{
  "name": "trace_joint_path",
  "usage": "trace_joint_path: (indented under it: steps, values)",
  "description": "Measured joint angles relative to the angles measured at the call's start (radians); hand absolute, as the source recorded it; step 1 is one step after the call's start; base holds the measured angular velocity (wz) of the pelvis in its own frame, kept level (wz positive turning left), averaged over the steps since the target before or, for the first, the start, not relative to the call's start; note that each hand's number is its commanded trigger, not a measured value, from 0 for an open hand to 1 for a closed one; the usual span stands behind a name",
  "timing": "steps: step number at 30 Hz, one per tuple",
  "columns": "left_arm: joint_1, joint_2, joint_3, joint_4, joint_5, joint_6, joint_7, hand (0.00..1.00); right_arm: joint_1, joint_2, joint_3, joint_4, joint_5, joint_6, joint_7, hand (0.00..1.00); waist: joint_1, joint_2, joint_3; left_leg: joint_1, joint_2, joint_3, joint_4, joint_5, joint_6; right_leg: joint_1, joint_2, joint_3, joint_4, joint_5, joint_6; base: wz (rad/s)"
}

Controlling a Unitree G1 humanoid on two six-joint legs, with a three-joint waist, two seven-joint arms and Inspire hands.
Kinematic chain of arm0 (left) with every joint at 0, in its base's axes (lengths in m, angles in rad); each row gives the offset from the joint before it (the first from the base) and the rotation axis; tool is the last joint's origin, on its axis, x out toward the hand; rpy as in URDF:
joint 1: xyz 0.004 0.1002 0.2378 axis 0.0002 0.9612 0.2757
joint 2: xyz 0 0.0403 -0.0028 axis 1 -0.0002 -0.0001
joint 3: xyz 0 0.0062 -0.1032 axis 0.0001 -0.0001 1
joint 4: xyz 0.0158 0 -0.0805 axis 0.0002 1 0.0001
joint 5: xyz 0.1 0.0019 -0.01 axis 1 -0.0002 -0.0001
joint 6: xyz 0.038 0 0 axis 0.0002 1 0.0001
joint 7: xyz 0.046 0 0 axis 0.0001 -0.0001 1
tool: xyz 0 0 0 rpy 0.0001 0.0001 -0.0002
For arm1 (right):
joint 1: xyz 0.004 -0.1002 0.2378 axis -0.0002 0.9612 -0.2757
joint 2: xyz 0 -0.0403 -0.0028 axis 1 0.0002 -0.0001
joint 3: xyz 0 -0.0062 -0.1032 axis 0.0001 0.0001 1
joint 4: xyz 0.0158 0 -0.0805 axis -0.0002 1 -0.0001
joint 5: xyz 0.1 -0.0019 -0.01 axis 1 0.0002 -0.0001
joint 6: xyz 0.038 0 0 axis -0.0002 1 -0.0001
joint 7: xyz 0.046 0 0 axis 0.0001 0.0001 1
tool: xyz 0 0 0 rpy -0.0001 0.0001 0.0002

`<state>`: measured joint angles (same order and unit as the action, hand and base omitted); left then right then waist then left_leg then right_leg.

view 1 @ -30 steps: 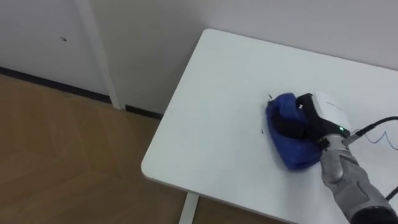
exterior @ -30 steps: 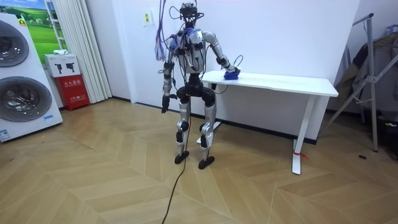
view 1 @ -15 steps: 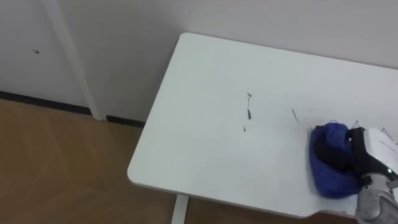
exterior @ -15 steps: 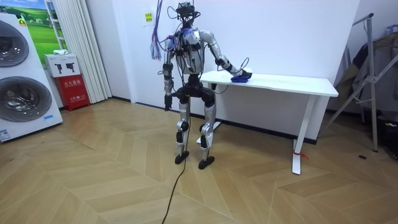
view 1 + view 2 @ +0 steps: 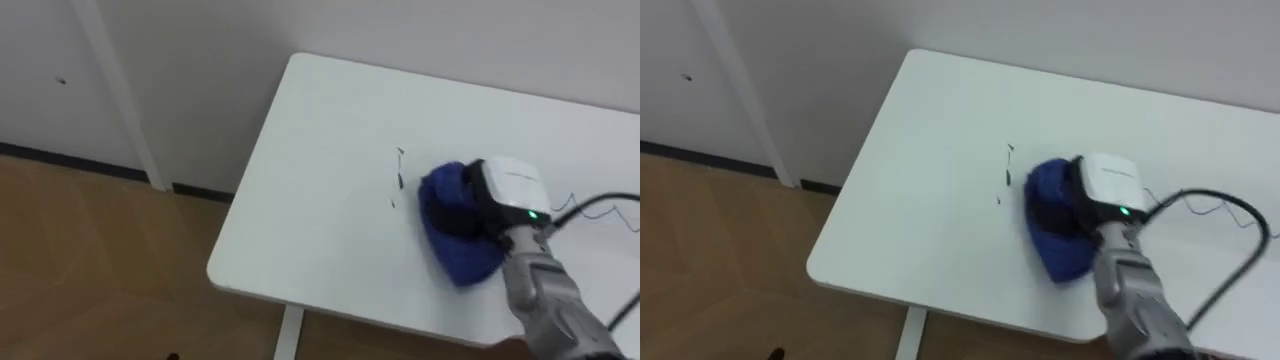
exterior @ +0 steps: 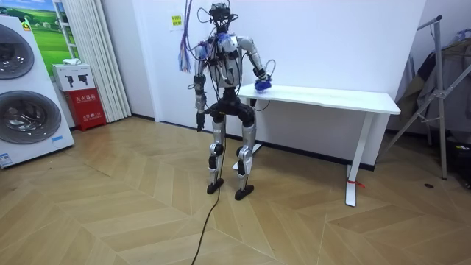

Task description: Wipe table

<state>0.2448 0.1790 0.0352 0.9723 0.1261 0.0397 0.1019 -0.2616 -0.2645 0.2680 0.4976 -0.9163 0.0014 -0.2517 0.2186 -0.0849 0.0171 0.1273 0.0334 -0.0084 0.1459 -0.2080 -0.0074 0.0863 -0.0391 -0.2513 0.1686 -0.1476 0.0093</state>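
Rt hand (image 5: pixel 492 203), gripping bunched blue cloth (image 5: pixel 452 245), slid left to marks (image 5: pixel 398 181) on table (image 5: pixel 320 140).

The two eye views looked steeply down from the robot's head, close over one end of the white table (image 5: pixel 320 140). Set slightly apart, they shared that tabletop corner, the wall (image 5: pixel 200 60) behind it and a strip of wooden floor (image 5: pixel 80 260). The room view stood well back, above table height, facing the same wall, with the whole robot at the table's end on that view's left.
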Motion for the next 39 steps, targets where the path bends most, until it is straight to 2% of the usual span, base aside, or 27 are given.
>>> trace_joint_path:
  steps: [1,3,5,8,10,13,14,16,18,19,20,22,23,25,27,30,34,37,38,39]
  values:
    - [0.006,0.0,0.0,0.0,0.0,0.003,0.0,0.0,-0.012,0.003,0.006,0.001,0.004,0.001,0.011,1.0,0.013,0.0,0.0002,0.0,0.0,-0.002,-0.001,0.0,0.0,0.0,0.0,-0.002,0.0,0.0,0.0,0.21]
    - [0.03,0.0,0.0,0.0,-0.004,0.021,-0.001,0.0,-0.065,0.003,0.021,0.058,0.031,-0.003,0.028,1.0,0.03,-0.005,-0.0029,-0.009,-0.003,-0.026,0.002,0.0,0.0,0.004,-0.005,-0.032,0.0,0.0,0.0,0.34]
    - [0.054,0.0,0.0,0.003,-0.003,0.028,-0.008,0.0,-0.098,0.001,0.017,0.128,0.06,0.0,0.03,1.0,0.032,-0.002,-0.001,-0.014,-0.008,-0.043,0.011,0.0,0.0,0.01,-0.01,-0.041,-0.002,-0.001,0.001,0.41]
    - [0.076,0.0,0.011,0.003,-0.002,0.039,-0.017,0.0,-0.088,-0.014,-0.027,0.224,0.132,-0.017,0.028,1.0,0.028,0.005,0.0012,-0.018,-0.015,-0.057,0.019,0.0,0.001,0.026,-0.021,-0.061,-0.008,-0.005,0.008,0.34]
    - [0.077,0.001,0.024,0.004,-0.002,0.04,-0.028,0.0,-0.087,-0.02,-0.073,0.271,0.209,-0.041,0.018,1.0,0.015,0.006,-0.0002,-0.03,-0.023,-0.062,0.023,0.0,0.001,0.029,-0.027,-0.072,-0.019,-0.009,0.015,0.18]
    - [0.075,0.004,0.045,0.003,0.002,0.039,-0.041,0.0,-0.087,-0.055,-0.156,0.338,0.259,-0.08,-0.003,1.0,-0.012,0.016,-0.0047,-0.056,-0.027,-0.062,0.03,0.003,0.005,0.008,-0.032,-0.079,-0.018,-0.01,0.017,0.02]
    - [0.076,0.009,0.05,0.004,0.0,0.039,-0.046,0.0,-0.085,-0.069,-0.194,0.375,0.272,-0.092,-0.021,1.0,-0.027,0.022,-0.0114,-0.07,-0.029,-0.061,0.039,0.003,0.005,0.0,-0.033,-0.082,-0.016,-0.009,0.018,0.04]
    - [0.07,0.013,0.057,0.006,-0.005,0.039,-0.046,0.0,-0.079,-0.088,-0.232,0.428,0.333,-0.101,-0.056,1.0,-0.048,0.03,-0.0144,-0.073,-0.029,-0.058,0.042,0.003,0.005,-0.003,-0.034,-0.08,-0.017,-0.009,0.018,0.0]
    - [0.066,0.021,0.059,0.008,-0.003,0.039,-0.046,0.0,-0.068,-0.115,-0.278,0.504,0.386,-0.127,-0.103,1.0,-0.085,0.037,-0.0171,-0.083,-0.028,-0.051,0.046,0.004,0.007,-0.008,-0.034,-0.078,-0.016,-0.009,0.018,0.02]
    - [0.061,0.023,0.063,0.008,-0.003,0.039,-0.046,0.0,-0.064,-0.123,-0.293,0.522,0.404,-0.135,-0.111,1.0,-0.089,0.038,-0.0175,-0.084,-0.027,-0.048,0.045,0.004,0.007,-0.012,-0.033,-0.078,-0.015,-0.009,0.018,0.0]
    - [0.05,0.026,0.074,0.005,-0.003,0.036,-0.045,0.0,-0.047,-0.14,-0.323,0.546,0.429,-0.137,-0.126,1.0,-0.093,0.037,-0.0217,-0.09,-0.024,-0.043,0.045,0.005,0.008,-0.018,-0.032,-0.076,-0.012,-0.009,0.018,-0.07]
    - [0.041,0.026,0.089,0.002,-0.003,0.022,-0.041,0.0,-0.012,-0.159,-0.371,0.582,0.459,-0.143,-0.147,1.0,-0.106,0.038,-0.0224,-0.092,-0.021,-0.029,0.043,0.005,0.008,-0.021,-0.031,-0.074,-0.007,-0.009,0.017,-0.05]
    - [0.041,0.029,0.089,-0.003,-0.004,0.018,-0.038,0.0,0.012,-0.168,-0.4,0.6,0.482,-0.145,-0.157,1.0,-0.116,0.036,-0.0269,-0.089,-0.02,-0.022,0.041,0.005,0.008,-0.021,-0.032,-0.072,0.0,-0.009,0.017,-0.06]
    - [0.044,0.034,0.088,-0.009,-0.003,0.016,-0.027,0.0,0.055,-0.174,-0.423,0.603,0.491,-0.144,-0.177,1.0,-0.128,0.03,-0.0311,-0.084,-0.019,-0.011,0.037,0.005,0.008,-0.021,-0.031,-0.065,-0.001,-0.01,0.017,-0.12]
    - [0.05,0.038,0.091,-0.01,-0.002,0.016,-0.018,0.0,0.113,-0.174,-0.452,0.599,0.486,-0.144,-0.187,1.0,-0.143,0.017,-0.04,-0.078,-0.018,-0.006,0.036,0.004,0.009,-0.019,-0.029,-0.056,-0.002,-0.01,0.017,-0.11]
    - [0.059,0.039,0.11,-0.012,-0.005,0.008,-0.017,0.0,0.177,-0.174,-0.498,0.594,0.484,-0.143,-0.209,1.0,-0.164,0.006,-0.0359,-0.061,-0.018,-0.004,0.036,0.001,0.011,-0.002,-0.03,-0.058,-0.001,-0.009,0.017,0.0]
    - [0.068,0.039,0.109,-0.03,-0.007,-0.004,-0.016,0.0,0.207,-0.174,-0.514,0.555,0.483,-0.134,-0.224,1.0,-0.162,0.007,-0.0342,-0.057,-0.016,0.004,0.03,0.0,0.011,-0.003,-0.029,-0.051,0.003,-0.009,0.017,-0.07]
    - [0.064,0.035,0.104,-0.029,-0.006,-0.009,-0.016,0.0,0.201,-0.174,-0.487,0.52,0.446,-0.094,-0.225,1.0,-0.153,0.014,-0.0304,-0.053,-0.013,0.007,0.03,0.0,0.01,-0.001,-0.027,-0.051,0.004,-0.006,0.013,-0.07]
    - [0.063,0.035,0.099,-0.024,-0.007,-0.011,-0.016,0.0,0.196,-0.174,-0.476,0.493,0.414,-0.073,-0.225,1.0,-0.145,0.018,-0.0268,-0.054,-0.011,0.01,0.03,-0.001,0.009,-0.005,-0.026,-0.049,0.006,-0.005,0.011,-0.28]
    - [0.058,0.035,0.092,-0.006,-0.007,-0.017,-0.017,0.0,0.186,-0.175,-0.452,0.457,0.394,-0.045,-0.224,1.0,-0.123,0.024,-0.0231,-0.054,-0.007,0.031,0.028,-0.001,0.007,-0.02,-0.024,-0.044,0.014,-0.003,0.009,-0.41]
